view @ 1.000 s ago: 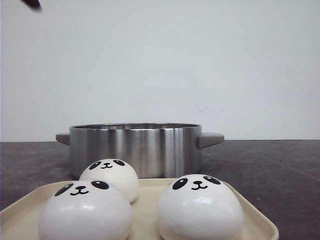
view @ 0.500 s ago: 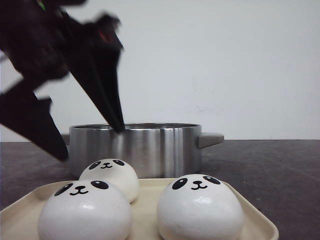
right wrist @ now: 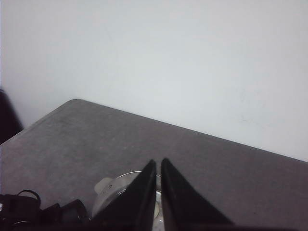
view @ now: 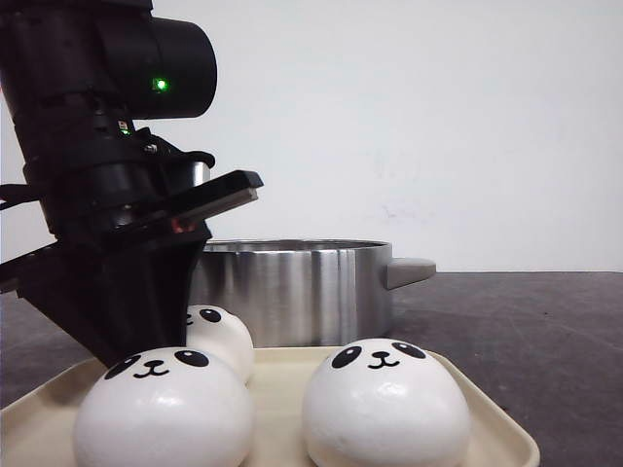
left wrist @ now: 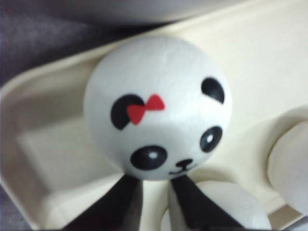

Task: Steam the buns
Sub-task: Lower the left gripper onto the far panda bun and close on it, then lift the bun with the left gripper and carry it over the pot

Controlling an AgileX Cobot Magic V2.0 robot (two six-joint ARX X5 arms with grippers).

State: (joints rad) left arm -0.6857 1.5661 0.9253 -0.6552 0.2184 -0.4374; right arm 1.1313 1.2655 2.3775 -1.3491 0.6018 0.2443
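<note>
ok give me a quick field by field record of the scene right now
left gripper: low over the tray, fingers close together just short of the back bun
right gripper: raised, fingers nearly together, holding nothing
buns: three visible in front view, on the tray
back bun: red bow by one ear
tray: cream
pot: steel, behind tray

Black left arm (view: pixel 107 185), green indicator light (view: pixel 160 85), tapered black fingers (right wrist: pixel 137 202)
</note>
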